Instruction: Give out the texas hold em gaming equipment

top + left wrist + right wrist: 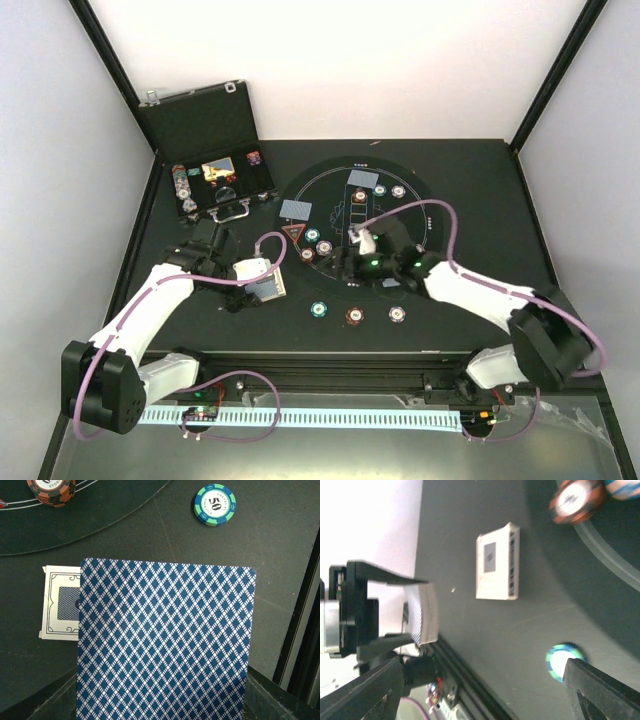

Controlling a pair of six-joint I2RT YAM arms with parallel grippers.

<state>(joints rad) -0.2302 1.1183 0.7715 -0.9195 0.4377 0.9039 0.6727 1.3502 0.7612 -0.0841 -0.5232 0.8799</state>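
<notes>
The left gripper (419,611) is seen clamped on a thick deck of playing cards with blue diamond-patterned backs (165,640), held above the black table (470,200) near its front left part; the deck is gripped by its edges, with the top card's back turned to the left wrist camera; a white cardboard card box (60,602) is laid flat on the table just beside and partly behind the deck; a round teal chip marked 50 (215,504) is found on the bare table, off the large round black mat with white outlines (420,215); the right gripper (484,667) is held over the mat's near edge with its fingers spread wide and nothing between them; on the mat two face-down grey-blue cards (297,209) are set apart, and a red triangle marker (293,234) is placed just in front of the left one, with small chips near it; an open black hard case with silver latches (200,130) is stood at the far left corner, chips inside it.
</notes>
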